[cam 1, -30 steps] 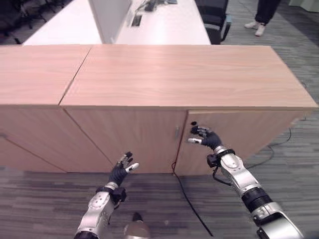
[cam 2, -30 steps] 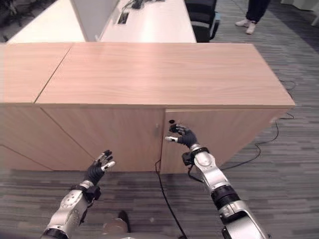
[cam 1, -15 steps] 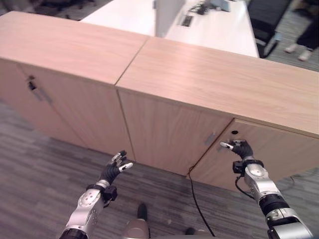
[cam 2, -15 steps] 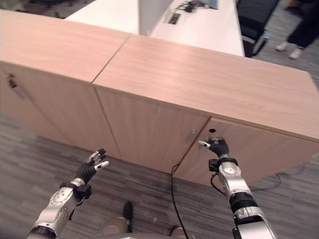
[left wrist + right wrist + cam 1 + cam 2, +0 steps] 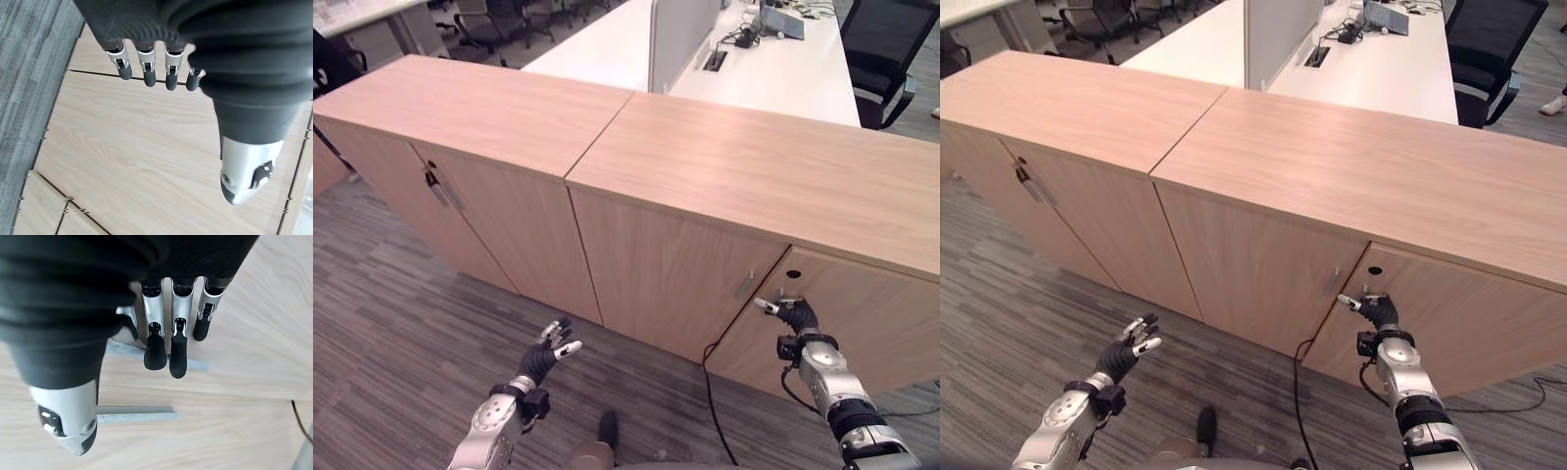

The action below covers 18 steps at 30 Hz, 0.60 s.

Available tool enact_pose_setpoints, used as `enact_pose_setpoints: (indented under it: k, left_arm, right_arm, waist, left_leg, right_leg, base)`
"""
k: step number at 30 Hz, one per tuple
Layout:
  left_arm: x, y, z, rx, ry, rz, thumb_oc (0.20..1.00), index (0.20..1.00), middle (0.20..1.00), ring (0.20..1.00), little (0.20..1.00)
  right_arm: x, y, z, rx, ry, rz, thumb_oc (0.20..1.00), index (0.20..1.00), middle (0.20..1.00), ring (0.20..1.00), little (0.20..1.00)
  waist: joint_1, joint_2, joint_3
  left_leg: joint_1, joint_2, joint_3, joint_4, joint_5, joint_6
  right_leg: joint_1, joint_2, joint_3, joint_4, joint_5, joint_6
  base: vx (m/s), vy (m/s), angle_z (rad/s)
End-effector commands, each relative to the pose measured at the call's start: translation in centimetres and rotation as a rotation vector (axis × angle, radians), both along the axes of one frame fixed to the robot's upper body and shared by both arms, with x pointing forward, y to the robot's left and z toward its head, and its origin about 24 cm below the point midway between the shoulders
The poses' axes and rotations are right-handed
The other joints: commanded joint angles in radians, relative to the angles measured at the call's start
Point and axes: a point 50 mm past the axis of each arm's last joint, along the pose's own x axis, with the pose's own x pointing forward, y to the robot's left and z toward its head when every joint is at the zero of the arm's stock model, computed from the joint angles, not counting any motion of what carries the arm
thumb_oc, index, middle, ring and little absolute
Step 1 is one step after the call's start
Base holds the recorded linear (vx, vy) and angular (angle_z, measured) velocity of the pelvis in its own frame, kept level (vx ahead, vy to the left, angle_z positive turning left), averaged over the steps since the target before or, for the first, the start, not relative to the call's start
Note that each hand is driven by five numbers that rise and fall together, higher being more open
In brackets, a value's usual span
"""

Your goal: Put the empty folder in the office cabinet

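We see a long wooden office cabinet (image 5: 724, 166) standing on grey carpet floor (image 5: 401, 333), with a second cabinet unit (image 5: 460, 108) joined to it at the robot's left. The right hand (image 5: 791, 315) is at the upper edge of the cabinet's right door (image 5: 842, 323), just below the small dark keyhole (image 5: 793, 275). This door looks shut, its free edge close against the left door (image 5: 666, 264). In the right wrist view the fingers (image 5: 157, 345) are bent down over a slim grey metal handle (image 5: 193, 364), and a second grey handle (image 5: 137, 414) lies near it on the wood; the fingers do not grip the handle. The left hand (image 5: 544, 356) hangs low over the carpet, well apart from the cabinet, with its fingers (image 5: 146, 66) relaxed and holding nothing. We cannot find the folder in these views. Behind the cabinet there is a white desk (image 5: 773, 59) with a grey divider panel (image 5: 677, 34), and a black chair (image 5: 891, 44) beside it.
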Motion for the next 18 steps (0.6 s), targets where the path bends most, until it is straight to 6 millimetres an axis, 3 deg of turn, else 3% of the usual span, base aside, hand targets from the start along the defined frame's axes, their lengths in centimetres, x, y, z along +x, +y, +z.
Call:
enact_pose_setpoints:
  k: [1, 7, 12, 13, 18]
  left_arm:
    - [2.1, 0.1, 2.2, 0.024, -0.126, -0.010, 1.000, 1.000, 1.000, 1.000, 1.000]
    - [1.6, 0.3, 1.5, 0.027, -0.103, 0.037, 1.000, 1.000, 1.000, 1.000, 1.000]
    - [1.5, 0.4, 1.6, 0.024, -0.107, 0.054, 1.000, 1.000, 1.000, 1.000, 1.000]
    - [1.3, 0.4, 1.4, 0.027, -0.102, 0.060, 1.000, 1.000, 1.000, 1.000, 1.000]
    - [1.2, 0.3, 1.2, 0.026, -0.098, 0.062, 1.000, 1.000, 1.000, 1.000, 1.000]
  right_arm:
    - [3.2, 3.1, 3.1, 0.041, -0.195, 0.113, 1.000, 1.000, 1.000, 1.000, 1.000]
    - [-1.2, 3.7, -1.3, 0.079, -0.034, 0.112, 1.000, 1.000, 1.000, 1.000, 1.000]
    - [-2.9, 4.1, -3.1, 0.082, 0.057, 0.133, 1.000, 1.000, 1.000, 1.000, 1.000]
    - [-4.1, 4.3, -4.5, 0.077, 0.135, 0.158, 1.000, 1.000, 1.000, 1.000, 1.000]
    - [-5.1, 4.2, -5.3, 0.052, 0.195, 0.185, 1.000, 1.000, 1.000, 1.000, 1.000]
  waist:
    - [0.015, -0.048, 0.000]
    - [-0.034, -0.032, 0.001]
    - [-0.057, -0.020, 0.009]
    - [-0.068, -0.017, 0.010]
    - [-0.076, -0.013, 0.013]
  left_leg:
    - [0.078, 0.008, 0.012, 0.032, -0.114, -0.030]
    - [0.086, 0.023, 0.039, 0.025, -0.110, -0.039]
    - [0.091, 0.038, 0.079, 0.024, -0.104, -0.044]
    - [0.101, 0.046, 0.102, 0.022, -0.104, -0.047]
    - [0.112, 0.052, 0.116, 0.021, -0.105, -0.049]
  right_leg:
    - [0.016, -0.029, -0.040, 0.021, -0.012, 0.055]
    - [0.007, -0.024, -0.023, 0.011, -0.011, 0.051]
    - [-0.014, -0.026, 0.006, 0.007, -0.002, 0.055]
    - [-0.021, -0.027, 0.019, 0.007, 0.002, 0.058]
    - [-0.022, -0.025, 0.030, 0.007, 0.002, 0.058]
  base:
    - [0.01, -0.042, 0.06]
    - [-0.01, -0.041, 0.00]
    - [-0.03, -0.017, -0.28]
    - [-0.01, -0.008, -0.47]
    - [0.00, -0.010, -0.30]
